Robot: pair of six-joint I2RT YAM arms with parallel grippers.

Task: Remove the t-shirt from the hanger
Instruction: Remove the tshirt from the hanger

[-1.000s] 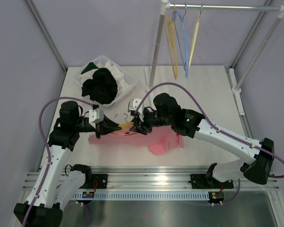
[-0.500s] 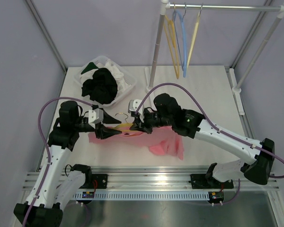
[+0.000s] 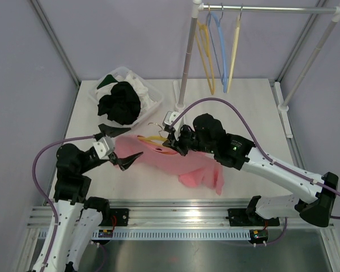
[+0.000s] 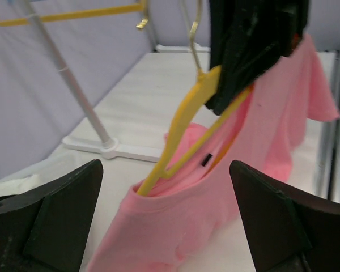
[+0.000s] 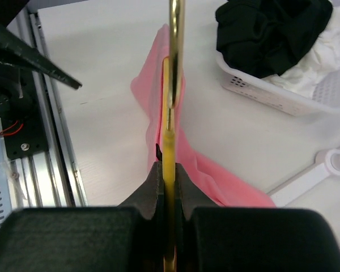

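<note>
My right gripper (image 3: pixel 173 141) is shut on the yellow hanger (image 3: pixel 153 138) and holds it up off the table. In the right wrist view its jaws (image 5: pixel 169 170) pinch the thin yellow bar (image 5: pixel 173 85) edge-on. The pink t-shirt (image 3: pixel 178 163) drapes from the hanger down onto the table, with one hanger arm still inside the neck opening (image 4: pixel 158 195). To the left of the shirt, my left gripper (image 3: pixel 121 145) stands wide open and apart from it. Nothing sits between its fingers (image 4: pixel 59 221), and the shirt collar lies just ahead.
A white basket (image 3: pixel 150 93) of black and white clothes stands at the back left. A clothes rack (image 3: pixel 190 51) with yellow and blue hangers (image 3: pixel 218 45) rises at the back, its base (image 3: pixel 178 105) close behind the right gripper. A metal rail (image 3: pixel 175 218) runs along the near edge.
My left gripper opened, let go of the shirt and drew back to the left. My right gripper closed on the hanger and moved it slightly right.
</note>
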